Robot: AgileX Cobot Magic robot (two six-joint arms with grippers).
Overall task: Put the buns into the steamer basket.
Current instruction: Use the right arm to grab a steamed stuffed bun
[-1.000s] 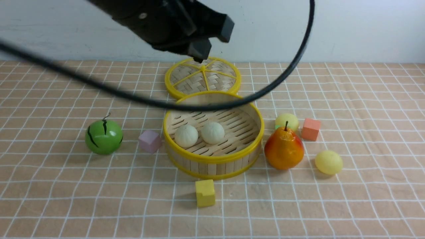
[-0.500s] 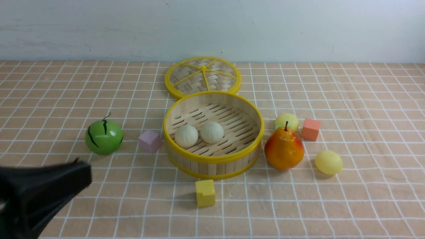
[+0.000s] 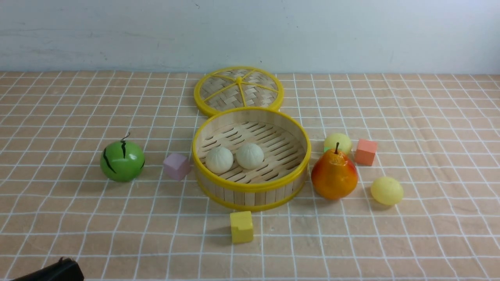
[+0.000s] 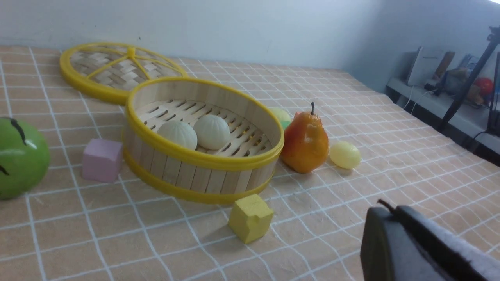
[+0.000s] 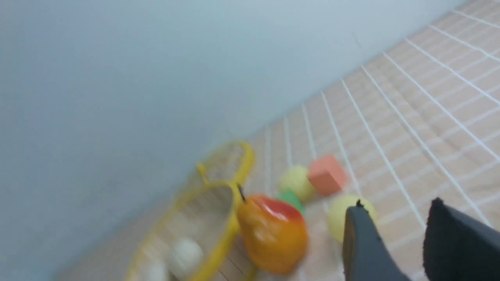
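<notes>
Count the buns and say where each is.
4. In the basket: left white bun and right white bun, side by side. Far yellow bun behind the pear, partly hidden. Near yellow bun lies right of the pear. No others show.

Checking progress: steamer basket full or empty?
Partly filled: steamer basket holds two off-white buns; both yellow buns lie outside, near the pear.

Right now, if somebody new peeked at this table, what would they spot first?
The big round steamer basket in the middle of the checked cloth, with two white buns sitting side by side inside it. Next come the shiny orange pear just to its right and the green striped ball off to its left.
</notes>
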